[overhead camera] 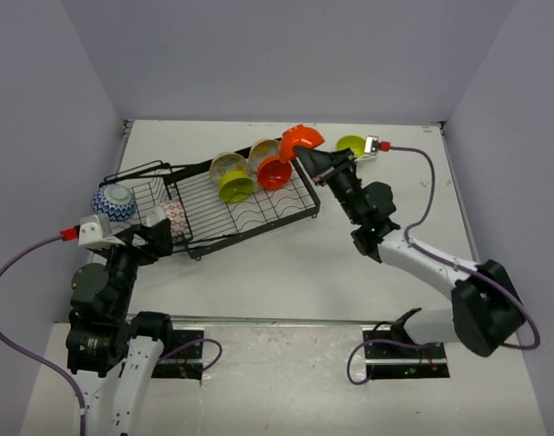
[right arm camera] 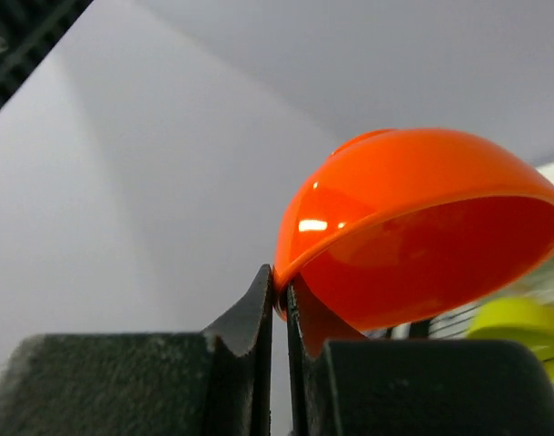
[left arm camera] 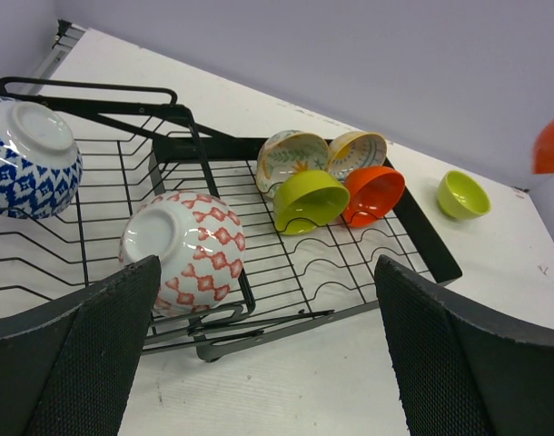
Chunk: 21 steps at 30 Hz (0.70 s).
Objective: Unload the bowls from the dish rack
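White table (overhead camera: 259,272) between pale lilac walls (overhead camera: 286,54)

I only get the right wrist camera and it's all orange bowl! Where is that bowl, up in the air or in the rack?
Observer: Up in the air. The right gripper pinches the orange bowl by its rim, near the dish rack's far right corner.
Operator: How many bowls are in the rack now?
Observer: Six. Two cream bowls, a lime bowl and a second orange bowl stand in the main part. A blue bowl and a red-patterned bowl lie upside down in the small basket.
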Available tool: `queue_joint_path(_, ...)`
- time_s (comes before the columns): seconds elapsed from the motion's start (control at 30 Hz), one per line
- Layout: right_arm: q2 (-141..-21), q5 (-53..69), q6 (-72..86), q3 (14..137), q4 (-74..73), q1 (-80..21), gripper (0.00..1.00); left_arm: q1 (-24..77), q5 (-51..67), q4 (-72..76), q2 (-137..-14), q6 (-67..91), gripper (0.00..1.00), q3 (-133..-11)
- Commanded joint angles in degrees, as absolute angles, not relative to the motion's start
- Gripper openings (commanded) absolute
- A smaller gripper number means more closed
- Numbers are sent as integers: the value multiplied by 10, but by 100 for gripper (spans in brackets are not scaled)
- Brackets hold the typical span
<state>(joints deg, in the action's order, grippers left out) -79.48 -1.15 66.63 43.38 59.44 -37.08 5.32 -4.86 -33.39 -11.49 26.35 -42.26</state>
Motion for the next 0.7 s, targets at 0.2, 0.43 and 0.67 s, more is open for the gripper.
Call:
queue_joint_path(0.2, -711, -177, 277, 669, -8, -181, 0, 53, -32, -301, -118, 246, 100, -417)
queue_joint_path(0.43, -943, -155, 159, 909, -279, -76, 0, 53, -28, -301, -117, 245, 100, -417)
queue_joint_path(0.67, -1175, -119, 93, 1146, -458, -25, 0, 54, -24, -301, -125, 244, 100, -417)
